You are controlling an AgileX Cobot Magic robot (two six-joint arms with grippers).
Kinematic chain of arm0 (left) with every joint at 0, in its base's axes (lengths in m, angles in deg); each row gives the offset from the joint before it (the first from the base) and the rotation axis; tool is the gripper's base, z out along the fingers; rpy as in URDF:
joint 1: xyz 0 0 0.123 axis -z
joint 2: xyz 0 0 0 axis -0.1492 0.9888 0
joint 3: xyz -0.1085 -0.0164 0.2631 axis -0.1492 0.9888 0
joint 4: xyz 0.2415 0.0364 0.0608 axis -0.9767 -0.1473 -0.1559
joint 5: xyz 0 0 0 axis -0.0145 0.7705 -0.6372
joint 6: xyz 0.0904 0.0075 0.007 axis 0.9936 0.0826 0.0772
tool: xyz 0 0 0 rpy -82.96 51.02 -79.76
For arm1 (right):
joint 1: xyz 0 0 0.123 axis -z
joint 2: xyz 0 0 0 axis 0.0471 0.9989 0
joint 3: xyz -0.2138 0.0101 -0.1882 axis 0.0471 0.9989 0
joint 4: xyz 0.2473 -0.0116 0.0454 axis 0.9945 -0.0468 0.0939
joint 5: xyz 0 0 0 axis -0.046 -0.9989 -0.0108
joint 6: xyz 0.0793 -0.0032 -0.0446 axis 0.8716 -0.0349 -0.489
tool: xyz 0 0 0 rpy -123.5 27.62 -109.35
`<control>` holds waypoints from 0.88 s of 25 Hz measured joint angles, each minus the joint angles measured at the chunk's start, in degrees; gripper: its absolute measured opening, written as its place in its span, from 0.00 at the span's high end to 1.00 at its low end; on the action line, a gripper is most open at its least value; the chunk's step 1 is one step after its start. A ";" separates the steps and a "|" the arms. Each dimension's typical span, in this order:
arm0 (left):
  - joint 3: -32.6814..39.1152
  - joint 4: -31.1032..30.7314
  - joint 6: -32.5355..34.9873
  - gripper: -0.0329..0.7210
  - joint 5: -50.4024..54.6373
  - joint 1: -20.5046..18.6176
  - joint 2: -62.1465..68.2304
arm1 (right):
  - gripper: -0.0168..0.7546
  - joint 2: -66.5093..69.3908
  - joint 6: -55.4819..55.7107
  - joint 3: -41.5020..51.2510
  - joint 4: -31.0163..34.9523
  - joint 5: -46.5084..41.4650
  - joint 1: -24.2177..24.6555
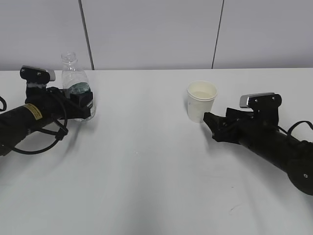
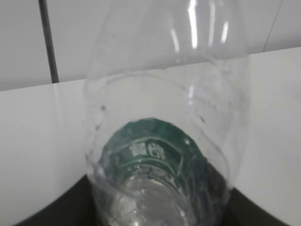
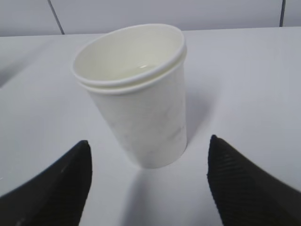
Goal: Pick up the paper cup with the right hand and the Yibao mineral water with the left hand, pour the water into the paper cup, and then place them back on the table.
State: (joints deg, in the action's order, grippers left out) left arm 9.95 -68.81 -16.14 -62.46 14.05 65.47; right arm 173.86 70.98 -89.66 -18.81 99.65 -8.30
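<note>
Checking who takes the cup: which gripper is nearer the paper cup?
The right. The right gripper sits just beside the paper cup, fingers open on either side, not touching. The left gripper is far across the table, around the bottle.

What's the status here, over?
Left gripper around the Yibao mineral water, grip unconfirmed. Right gripper open, clear of the paper cup. Both upright. Nothing obstructing.

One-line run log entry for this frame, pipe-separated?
left gripper: around Yibao bottle, grip unclear | right gripper: open, clear of paper cup | both upright on table
</note>
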 joint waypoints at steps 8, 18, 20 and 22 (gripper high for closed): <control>0.00 0.18 0.00 0.52 0.10 0.00 0.00 | 0.21 -10.06 -0.22 10.94 0.08 0.25 0.00; 0.00 0.44 0.07 0.28 0.08 0.00 0.02 | 0.21 -21.43 -0.61 18.39 0.08 0.46 0.00; 0.00 0.45 0.07 0.26 -0.47 0.00 0.02 | 0.21 -22.65 -0.72 18.73 0.08 0.46 0.00; 0.00 0.45 0.07 0.25 -0.63 0.00 -0.27 | 0.21 -23.66 -0.81 18.73 0.08 0.46 0.00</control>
State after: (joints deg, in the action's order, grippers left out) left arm 9.95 -68.36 -16.08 -63.09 14.05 65.20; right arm 150.20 70.17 -70.93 -18.73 100.12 -8.30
